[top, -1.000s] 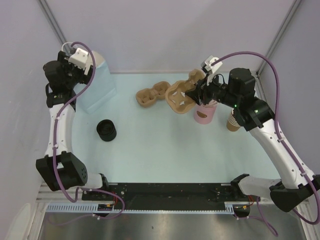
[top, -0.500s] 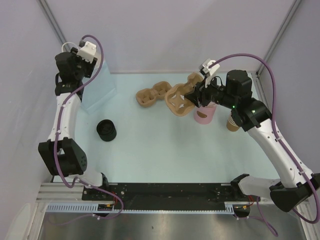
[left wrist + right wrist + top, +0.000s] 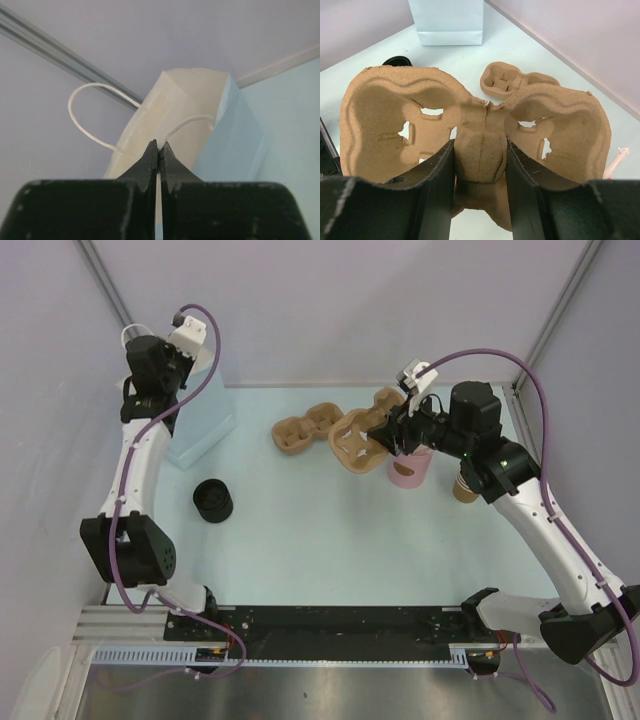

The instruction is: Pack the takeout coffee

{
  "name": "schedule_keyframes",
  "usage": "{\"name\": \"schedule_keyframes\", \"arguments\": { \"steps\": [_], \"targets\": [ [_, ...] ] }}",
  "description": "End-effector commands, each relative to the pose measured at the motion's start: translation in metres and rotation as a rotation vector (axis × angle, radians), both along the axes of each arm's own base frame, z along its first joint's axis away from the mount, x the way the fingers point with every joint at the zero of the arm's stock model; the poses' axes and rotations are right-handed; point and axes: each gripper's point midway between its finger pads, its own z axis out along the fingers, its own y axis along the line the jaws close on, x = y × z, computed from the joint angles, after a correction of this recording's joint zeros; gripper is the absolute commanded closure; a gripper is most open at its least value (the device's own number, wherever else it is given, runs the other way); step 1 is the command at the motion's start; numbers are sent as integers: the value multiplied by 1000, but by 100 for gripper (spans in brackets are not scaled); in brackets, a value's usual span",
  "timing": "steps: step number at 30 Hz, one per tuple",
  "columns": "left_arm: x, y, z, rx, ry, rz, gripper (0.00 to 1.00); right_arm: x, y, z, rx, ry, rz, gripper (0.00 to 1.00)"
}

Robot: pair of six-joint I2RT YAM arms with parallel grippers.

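Firmly, the right pincer (image 3: pixel 480 145) grasps the central ridge of a rough moulded-pulp carrier (image 3: pixel 385 120) with rounded wells. The left pincer (image 3: pixel 159 150) is clenched, tips pinching the thin cord handle (image 3: pixel 189 121) of a smooth paper bag (image 3: pixel 170 100). The round black plastic lid (image 3: pixel 212 500) lies well apart from both.

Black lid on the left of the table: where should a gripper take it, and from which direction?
Take the black lid by its outer rim, coming straight down from above with one finger on each side of the round. It sits flat on the table with open space all around, so any opposite pair of rim points should work.
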Motion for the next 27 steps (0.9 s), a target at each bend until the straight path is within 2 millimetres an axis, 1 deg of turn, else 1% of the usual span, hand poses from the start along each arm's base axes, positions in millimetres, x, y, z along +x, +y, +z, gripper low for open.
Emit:
{"name": "schedule_keyframes", "arguments": {
  "steps": [1,3,4,5,6,7,8,9,10,11,12,13,15,16,17,18,19,20,21,22,23,24,25,26,27],
  "targets": [
    [13,5,53,45,-95,98,100,0,3,10,34,-29,10,65],
    [19,7,60,23,-105,127,100,1,2,7,31,-23,7,65],
    [24,11,68,20,-116,151,100,0,2,6,30,-22,7,65],
    [25,12,74,12,-126,158,100,1,3,4,28,-20,7,65],
    [26,11,89,3,-158,165,100,2,2,5,29,-21,3,65],
    [31,12,88,5,-157,182,100,1,2,5,30,-25,4,65],
    [31,12,92,11,-166,192,100,1,1,5,30,-26,3,65],
    [32,12,103,12,-189,198,100,1,1,4,29,-24,3,65],
    [34,15,103,18,-191,218,100,0,1,4,29,-24,4,65],
    [36,2,108,20,-203,198,100,0,1,4,29,-26,5,65],
    [35,-1,118,20,-224,195,100,1,1,2,27,-24,3,65],
    [35,-8,122,23,-232,190,100,0,1,2,27,-23,5,65],
    [33,-16,134,31,-256,179,100,0,1,1,25,-24,2,65],
    [32,-26,138,30,-267,159,100,1,1,0,25,-24,0,65],
    [28,-31,144,28,-277,149,100,0,0,2,27,-28,0,65],
    [26,-44,149,27,-285,123,100,0,0,2,26,-29,-2,65],
    [23,-52,152,27,-288,100,100,0,-1,2,24,-31,-5,65],
    [16,-60,155,26,-287,82,100,1,-3,3,25,-35,-14,65],
    [12,-75,157,24,-284,50,100,1,-3,3,24,-41,-18,65],
    [9,-82,157,22,-281,31,100,1,-5,5,26,-48,-25,65],
    [-1,-88,159,21,-281,14,100,2,-7,7,27,-57,-39,65],
    [-8,-102,161,17,-283,-16,100,3,-9,9,31,-67,-51,65],
    [-15,-109,164,13,-291,-36,100,6,-13,11,32,-73,-75,65],
    [-27,-121,166,7,-294,-69,100,6,-17,15,36,-84,-91,65],
    [-35,-126,169,1,-300,-87,100,7,-20,17,38,-91,-111,65]
  ]
}}
